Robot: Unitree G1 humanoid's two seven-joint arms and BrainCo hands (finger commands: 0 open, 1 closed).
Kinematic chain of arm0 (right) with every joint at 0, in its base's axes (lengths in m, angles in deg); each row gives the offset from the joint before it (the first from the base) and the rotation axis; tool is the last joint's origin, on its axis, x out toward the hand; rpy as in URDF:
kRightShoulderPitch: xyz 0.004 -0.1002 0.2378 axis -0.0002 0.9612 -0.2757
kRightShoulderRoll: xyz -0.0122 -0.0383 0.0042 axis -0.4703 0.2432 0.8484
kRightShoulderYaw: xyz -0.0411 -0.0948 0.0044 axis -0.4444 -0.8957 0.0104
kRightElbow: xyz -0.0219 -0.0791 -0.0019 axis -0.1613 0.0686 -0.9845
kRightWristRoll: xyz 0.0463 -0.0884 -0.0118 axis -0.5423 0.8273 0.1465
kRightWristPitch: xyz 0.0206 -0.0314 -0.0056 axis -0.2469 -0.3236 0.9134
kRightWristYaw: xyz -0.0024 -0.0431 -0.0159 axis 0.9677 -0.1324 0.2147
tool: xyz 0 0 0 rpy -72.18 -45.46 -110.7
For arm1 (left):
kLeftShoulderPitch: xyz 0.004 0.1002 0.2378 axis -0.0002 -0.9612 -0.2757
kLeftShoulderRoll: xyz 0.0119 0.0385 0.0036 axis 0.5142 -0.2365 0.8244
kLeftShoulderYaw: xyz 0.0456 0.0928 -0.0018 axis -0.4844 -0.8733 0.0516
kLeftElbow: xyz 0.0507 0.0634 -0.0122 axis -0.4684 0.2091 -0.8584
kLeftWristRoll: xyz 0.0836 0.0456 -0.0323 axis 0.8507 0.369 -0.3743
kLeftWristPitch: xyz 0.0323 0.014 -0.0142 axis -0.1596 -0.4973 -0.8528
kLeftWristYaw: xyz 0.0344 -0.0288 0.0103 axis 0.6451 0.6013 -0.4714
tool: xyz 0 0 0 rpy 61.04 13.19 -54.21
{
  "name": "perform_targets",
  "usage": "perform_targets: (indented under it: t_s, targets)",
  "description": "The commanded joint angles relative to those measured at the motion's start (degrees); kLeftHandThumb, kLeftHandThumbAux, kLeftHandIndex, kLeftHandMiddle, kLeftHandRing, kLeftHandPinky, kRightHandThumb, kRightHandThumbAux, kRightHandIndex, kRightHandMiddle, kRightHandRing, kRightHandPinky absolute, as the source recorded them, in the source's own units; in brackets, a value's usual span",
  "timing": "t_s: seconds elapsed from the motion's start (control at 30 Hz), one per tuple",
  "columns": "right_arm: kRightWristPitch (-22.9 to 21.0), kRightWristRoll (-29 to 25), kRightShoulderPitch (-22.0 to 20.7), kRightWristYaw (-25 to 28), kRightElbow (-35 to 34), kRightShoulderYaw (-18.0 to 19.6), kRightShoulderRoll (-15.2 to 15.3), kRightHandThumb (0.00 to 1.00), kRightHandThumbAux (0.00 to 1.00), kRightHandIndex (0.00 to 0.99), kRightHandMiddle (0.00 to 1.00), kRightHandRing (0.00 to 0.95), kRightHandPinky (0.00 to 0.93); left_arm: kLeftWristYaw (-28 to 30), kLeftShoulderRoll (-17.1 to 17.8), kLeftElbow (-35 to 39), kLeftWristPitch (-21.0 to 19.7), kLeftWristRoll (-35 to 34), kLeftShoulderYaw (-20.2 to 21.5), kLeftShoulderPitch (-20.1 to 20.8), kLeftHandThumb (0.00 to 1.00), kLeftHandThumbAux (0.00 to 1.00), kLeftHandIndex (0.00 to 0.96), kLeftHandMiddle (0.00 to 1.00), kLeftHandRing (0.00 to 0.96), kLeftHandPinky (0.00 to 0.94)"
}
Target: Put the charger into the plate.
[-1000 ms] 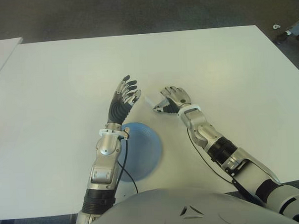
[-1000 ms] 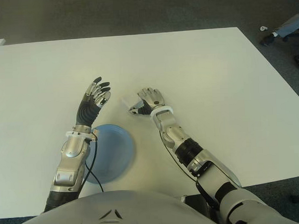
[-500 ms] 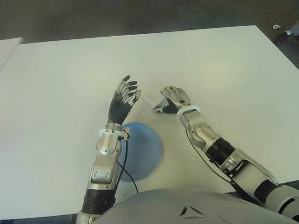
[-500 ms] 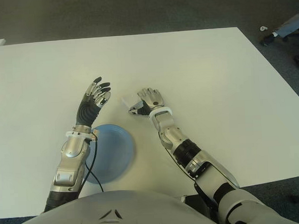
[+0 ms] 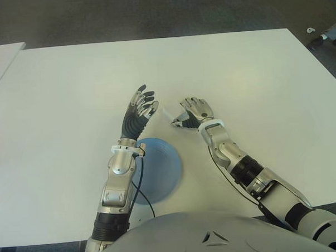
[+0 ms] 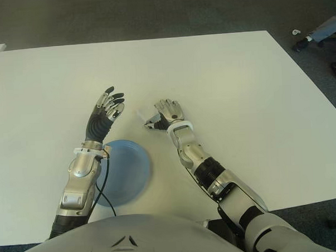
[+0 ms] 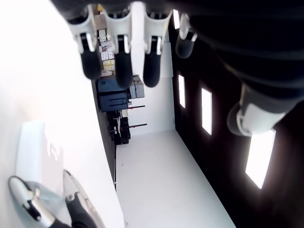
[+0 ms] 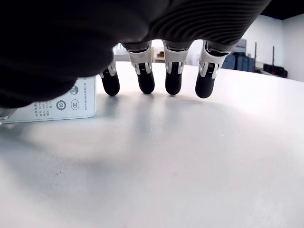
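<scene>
White table (image 5: 254,66) on dark floor (image 5: 152,15); both hands open, right hand (image 5: 193,111) beside charger (image 5: 170,113).

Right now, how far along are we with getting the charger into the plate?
Early stage. Done: the right hand has reached the white charger, which lies on the table at its fingertips. In hand: nothing is gripped; the right wrist view shows the fingers curled down onto the table beside the charger, not around it. Left: grasp, lift, carry to the empty blue plate. The left hand shows open beyond the plate.
</scene>
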Motion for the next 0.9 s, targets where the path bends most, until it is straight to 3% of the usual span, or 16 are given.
perform_targets:
  t_s: [0.03, 0.23, 0.43, 0.5, 0.7, 0.77, 0.8, 0.9]
  targets:
    - [0.36, -0.54, 2.56, 0.52, 1.05, -1.14, -0.31, 0.276, 0.139, 0.000, 0.000, 0.000, 0.000, 0.44, 0.43, -0.33, -0.54, 0.28, 0.07, -0.79, 0.005, 0.508, 0.000, 0.213, 0.213, 0.196]
    - [0.58, -0.61, 3.00, -0.76, 1.09, -1.15, -0.44, 0.280, 0.150, 0.000, 0.000, 0.000, 0.000, 0.44, 0.50, -0.36, -0.38, 0.33, 0.05, -0.84, 0.001, 0.505, 0.000, 0.214, 0.215, 0.201]
    - [0.91, -0.60, 3.61, -3.58, 1.15, -1.07, -0.65, 0.343, 0.238, 0.005, 0.012, 0.031, 0.120, 0.36, 0.46, -0.42, -0.32, 0.31, 0.07, -0.83, 0.008, 0.517, 0.000, 0.209, 0.211, 0.199]
    - [0.96, -0.72, 3.88, -4.76, 1.17, -0.93, -0.80, 0.369, 0.275, 0.038, 0.077, 0.089, 0.177, 0.32, 0.46, -0.41, -0.33, 0.35, 0.06, -0.84, 0.007, 0.513, 0.000, 0.207, 0.210, 0.196]
    - [2.29, -1.65, 4.67, -10.01, 1.36, -0.17, -1.17, 0.506, 0.406, 0.255, 0.430, 0.419, 0.438, 0.32, 0.50, -0.41, -0.53, 0.37, 0.10, -0.90, 0.005, 0.513, 0.000, 0.203, 0.207, 0.197]
    - [2.95, -2.17, 5.13, -13.07, 1.56, 0.30, -1.54, 0.627, 0.583, 0.355, 0.535, 0.511, 0.524, 0.33, 0.54, -0.47, -0.50, 0.36, 0.16, -0.92, 0.006, 0.518, 0.000, 0.204, 0.209, 0.200]
    - [3.24, -2.38, 5.28, -14.37, 1.71, 0.46, -1.66, 0.704, 0.615, 0.373, 0.542, 0.547, 0.569, 0.32, 0.56, -0.50, -0.47, 0.37, 0.17, -0.92, 0.007, 0.519, 0.000, 0.206, 0.211, 0.203]
    - [4.05, -2.48, 5.59, -17.85, 2.35, 0.63, -1.90, 0.787, 0.649, 0.397, 0.561, 0.635, 0.671, 0.39, 0.61, -0.55, -0.42, 0.34, 0.20, -0.89, 0.006, 0.514, 0.000, 0.211, 0.215, 0.206]
